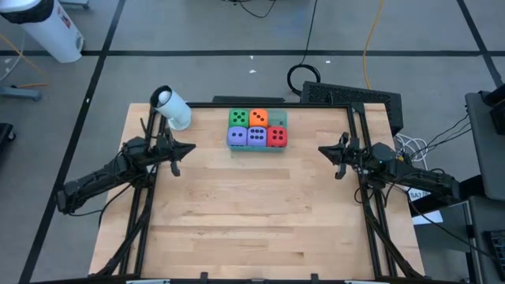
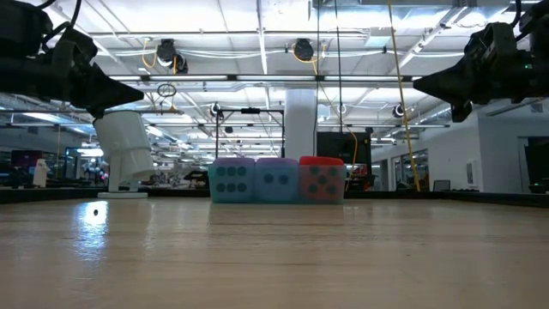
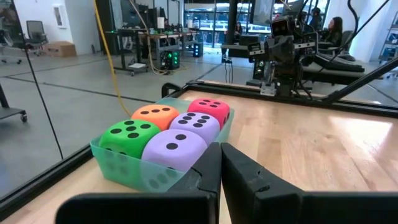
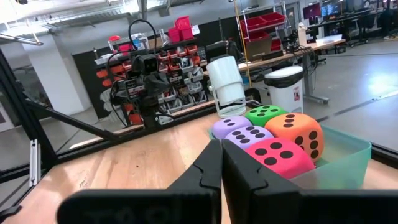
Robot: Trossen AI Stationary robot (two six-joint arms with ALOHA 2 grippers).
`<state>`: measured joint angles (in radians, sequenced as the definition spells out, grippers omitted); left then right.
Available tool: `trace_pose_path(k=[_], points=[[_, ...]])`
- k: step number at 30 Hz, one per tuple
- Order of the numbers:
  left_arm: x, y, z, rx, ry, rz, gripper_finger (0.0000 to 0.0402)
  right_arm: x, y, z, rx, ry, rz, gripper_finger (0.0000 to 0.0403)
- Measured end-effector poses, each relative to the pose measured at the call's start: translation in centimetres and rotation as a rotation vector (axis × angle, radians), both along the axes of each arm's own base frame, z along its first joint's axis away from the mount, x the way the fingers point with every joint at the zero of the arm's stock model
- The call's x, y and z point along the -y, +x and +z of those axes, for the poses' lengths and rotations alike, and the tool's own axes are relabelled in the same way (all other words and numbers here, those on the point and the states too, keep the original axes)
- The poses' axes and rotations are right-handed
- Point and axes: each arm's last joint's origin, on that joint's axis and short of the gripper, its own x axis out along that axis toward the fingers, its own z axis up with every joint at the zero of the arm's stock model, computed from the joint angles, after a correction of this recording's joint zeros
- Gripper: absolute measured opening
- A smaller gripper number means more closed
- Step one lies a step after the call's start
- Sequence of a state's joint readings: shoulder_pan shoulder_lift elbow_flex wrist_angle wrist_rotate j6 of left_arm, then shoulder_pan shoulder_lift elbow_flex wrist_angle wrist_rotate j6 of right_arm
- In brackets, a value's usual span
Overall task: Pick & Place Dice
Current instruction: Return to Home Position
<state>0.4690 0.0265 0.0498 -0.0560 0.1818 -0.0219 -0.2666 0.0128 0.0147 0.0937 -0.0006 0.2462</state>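
Five dice sit packed in a translucent green tray [image 1: 278, 118] at the table's far middle. Green [image 1: 237, 117] and orange [image 1: 257, 117] are in the far row; two purple [image 1: 236, 136] [image 1: 256, 136] and red [image 1: 276, 136] are in the near row. The far right slot holds nothing. My left gripper [image 1: 180, 150] hovers shut, left of the tray and above the table, pointing level toward it. My right gripper [image 1: 327, 150] hovers shut on the tray's right, also level. Each wrist view shows the dice [image 3: 174, 146] [image 4: 280, 155] just past shut fingertips.
A white cylinder [image 1: 171, 108] stands at the table's far left, close to my left gripper. A black keyboard-like slab [image 1: 351, 99] lies past the far right corner. Black frame rails [image 1: 371, 205] run along both table sides. Bare wood [image 1: 252, 213] fills the near half.
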Motion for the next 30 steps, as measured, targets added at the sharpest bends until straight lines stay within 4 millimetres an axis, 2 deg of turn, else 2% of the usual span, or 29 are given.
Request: trace_pose_path(k=[10,20,30], points=[[0.0,0.0,0.0,0.0,0.0,0.0,0.0003,0.0,0.0,0.0,0.0,0.0,0.0,0.0],[0.0,0.0,0.0,0.001,-0.002,0.0,0.0026,0.0,0.0,-0.03,-0.001,0.0,0.0,0.0],[0.0,0.0,0.0,0.001,-0.002,0.0,0.0005,0.0,0.0,-0.03,-0.001,0.0,0.0,0.0]])
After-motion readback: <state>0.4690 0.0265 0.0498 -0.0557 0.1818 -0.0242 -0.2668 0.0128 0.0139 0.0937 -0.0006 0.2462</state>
